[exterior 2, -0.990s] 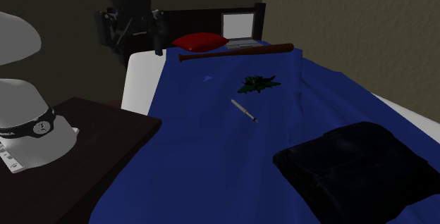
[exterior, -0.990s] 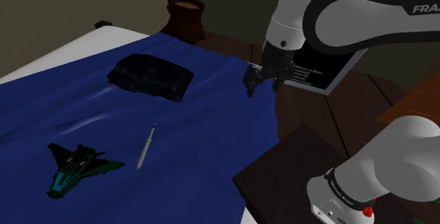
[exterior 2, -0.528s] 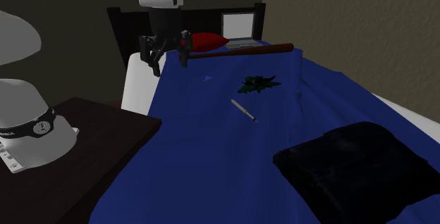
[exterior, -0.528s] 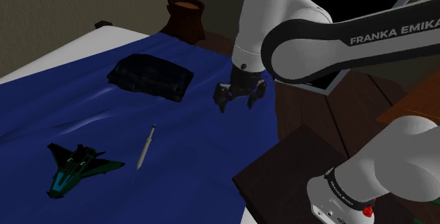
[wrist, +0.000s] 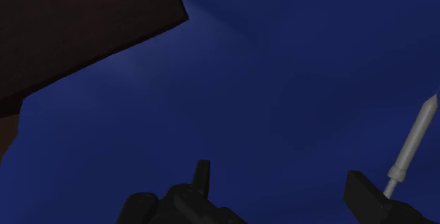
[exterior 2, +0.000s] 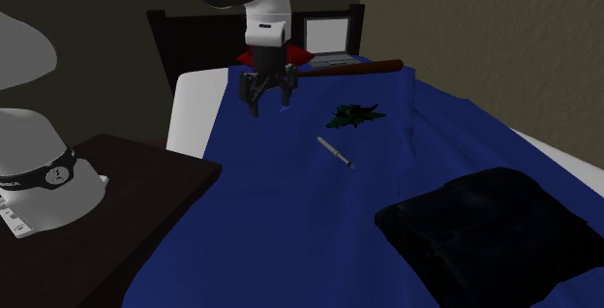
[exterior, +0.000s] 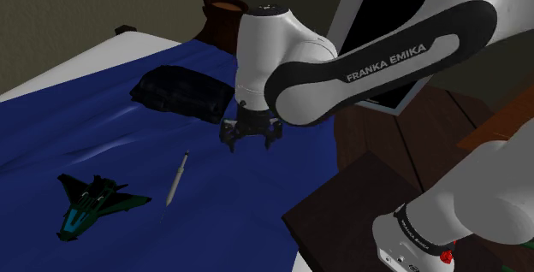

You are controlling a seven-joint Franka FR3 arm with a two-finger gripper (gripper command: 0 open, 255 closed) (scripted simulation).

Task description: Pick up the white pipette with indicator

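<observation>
The gripper [exterior: 251,139] hangs over the blue bed cover [exterior: 103,138] with its two fingers spread apart, and nothing is between them. The white pipette [exterior: 177,177] lies flat on the cover, below the gripper and off to one side, not touching it. In the wrist view it is just outside one finger. A dark toy jet [exterior: 90,202] lies beyond the pipette, farther from the gripper. A black bag [exterior: 183,95] rests near the gripper on its other side.
</observation>
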